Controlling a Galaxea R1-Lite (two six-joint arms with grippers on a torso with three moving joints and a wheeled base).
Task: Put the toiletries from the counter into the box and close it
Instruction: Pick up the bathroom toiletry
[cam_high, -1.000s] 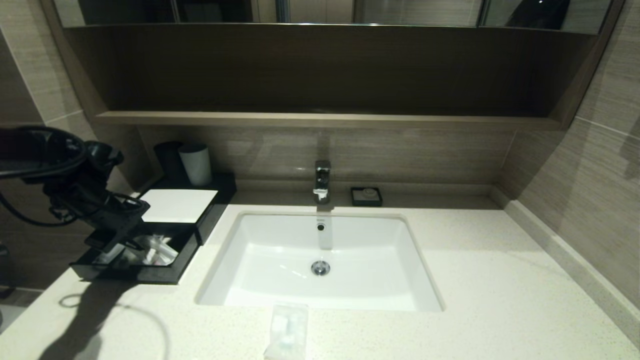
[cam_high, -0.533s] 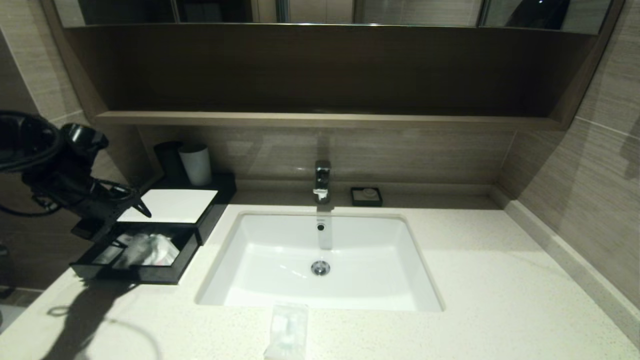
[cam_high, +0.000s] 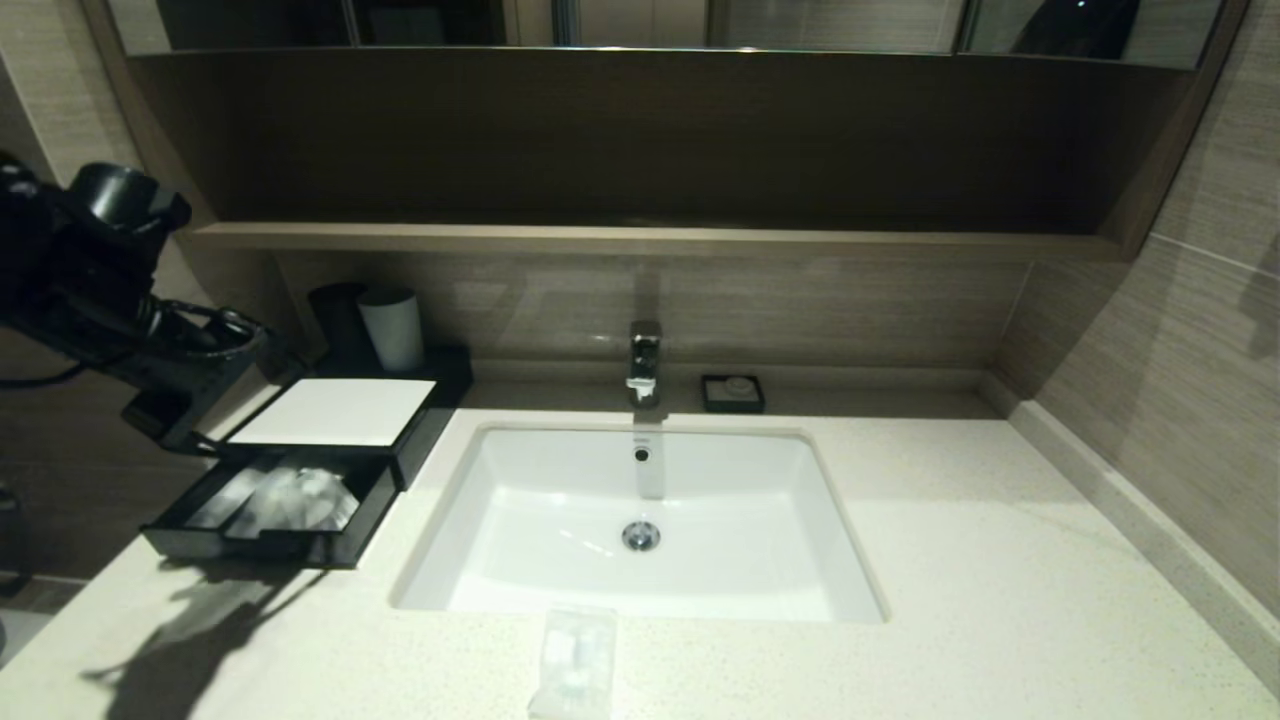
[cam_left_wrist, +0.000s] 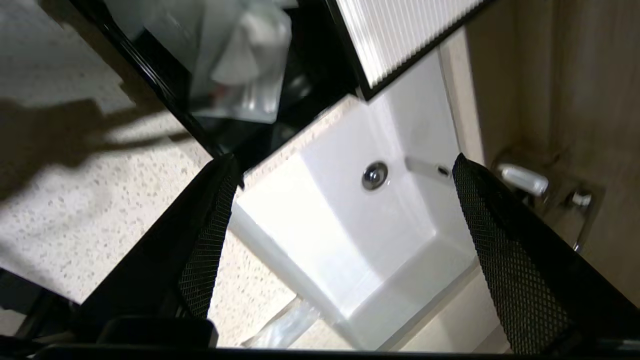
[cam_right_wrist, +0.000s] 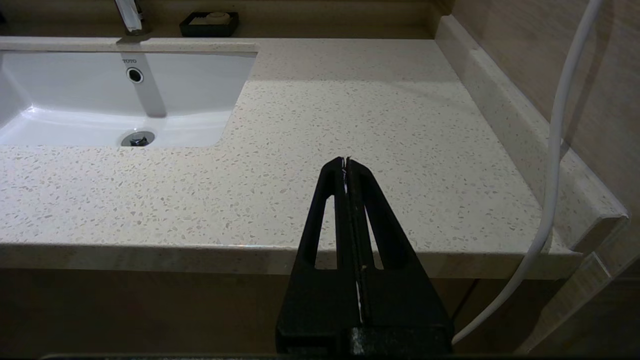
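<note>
The black box (cam_high: 330, 412) with a white top panel stands at the counter's (cam_high: 950, 560) back left. Its front drawer (cam_high: 180, 545) is pulled out. Clear wrapped toiletries (cam_high: 295, 498) with white contents lie in the drawer, also seen in the left wrist view as packets (cam_left_wrist: 240, 65). Another clear packet (cam_high: 575, 655) lies on the counter in front of the sink. My left gripper (cam_left_wrist: 344, 159) hangs open and empty above the drawer's left side. My right gripper (cam_right_wrist: 345, 161) is shut and empty, low in front of the counter's right edge.
A white sink (cam_high: 640, 520) with a chrome tap (cam_high: 645, 360) fills the middle. A grey cup (cam_high: 392, 328) and a dark cup (cam_high: 335, 318) stand behind the box. A small black dish (cam_high: 732, 392) sits by the back wall. A shelf (cam_high: 650, 238) overhangs the back.
My left gripper has opened, letting a packet drop into the drawer. The left arm has risen up and to the left, away from the drawer. The right arm has not moved.
</note>
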